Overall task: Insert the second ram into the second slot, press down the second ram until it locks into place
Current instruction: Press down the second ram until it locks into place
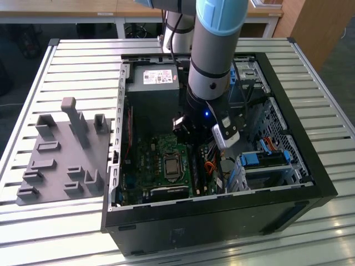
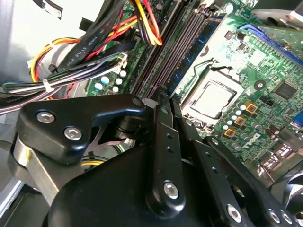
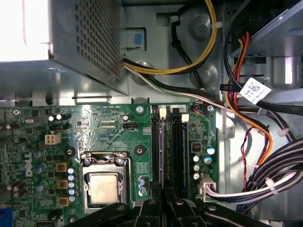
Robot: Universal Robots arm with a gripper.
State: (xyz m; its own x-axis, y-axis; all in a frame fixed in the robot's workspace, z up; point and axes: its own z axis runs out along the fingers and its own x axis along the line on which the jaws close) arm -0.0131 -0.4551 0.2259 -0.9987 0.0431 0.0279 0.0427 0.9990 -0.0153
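Where the ram stands on edge in its slot, just beside the CPU socket on the side facing the cables, the gripper sits over its middle. In the second wrist view the fingers are drawn together with no gap showing, and their tips meet at the ram's top edge. Whether they clamp the edge or only bear on it cannot be told.

Handling, as judged:
- The ram is light, thin and stiff along its length, but brittle under twist.
- Its chips and contact edge are fragile.
- Take hold of the bare top edge or the short ends, never the chip faces.
- Apply load straight down into the slot; side load risks the slot latches.

Surroundings, relative to the socket:
- A further black slot lies just beyond the ram, away from the socket.
- Small capacitors and a white connector stand near that slot.
- The cables run beyond them, close to the gripper's flank.
- The power supply sits well apart from the socket, at the far wall of the case.
- In the exterior view a grey fixture rests on the desk, outside the case.
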